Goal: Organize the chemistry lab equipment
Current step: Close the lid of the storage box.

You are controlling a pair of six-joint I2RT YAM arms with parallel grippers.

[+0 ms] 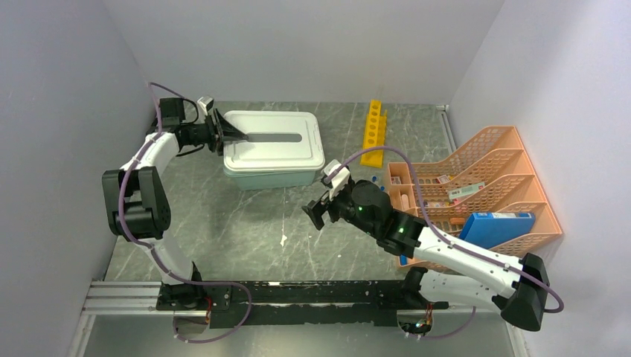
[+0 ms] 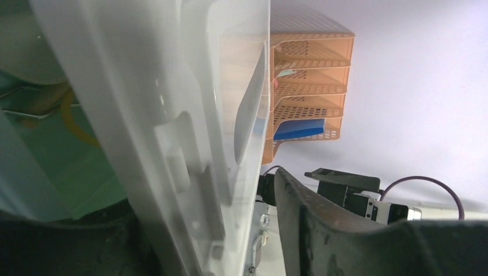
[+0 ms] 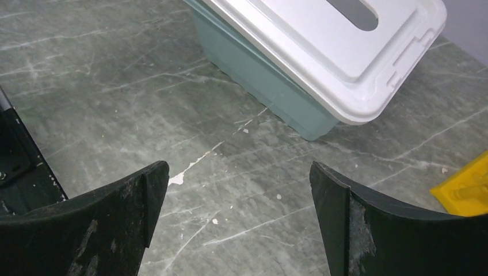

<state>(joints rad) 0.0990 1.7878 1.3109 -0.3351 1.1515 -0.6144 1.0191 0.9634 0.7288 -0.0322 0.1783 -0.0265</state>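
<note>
Nearest to us, over the bare middle of the table (image 1: 245, 230), the right gripper (image 3: 237, 172) hangs with its jaws spread wide and nothing between them. To its right stands the orange mesh organiser (image 1: 491, 152) with a blue box (image 1: 497, 227) in its near tier; neither is ours to sort. Just left of it lie what look like small blue-capped tubes (image 1: 376, 182), too small for us to be sure.

Farther back, left of centre, sits the teal tub (image 1: 271, 178) with its white lid (image 1: 298, 152) on top. The left gripper (image 1: 229, 134) reaches in from the left and straddles the lid's left edge. In the left wrist view the lid runs between the fingers, close against one, with a gap before the other, so we read the jaws as part-open around the edge, not clamped on it. Farthest back, well apart from the tub, the yellow test-tube rack (image 1: 374, 130) lies on the table near the far wall.

We judge the step in hand to be work on the lid, with rack and tubes not yet put away. To do it well, we set the left fingers square and deep on the rim before they close, so they cannot slip off. We raise the left edge gently, so the tub neither drags nor tips. The free right gripper could steady the tub's near right corner, keeping out of the lid's path.
</note>
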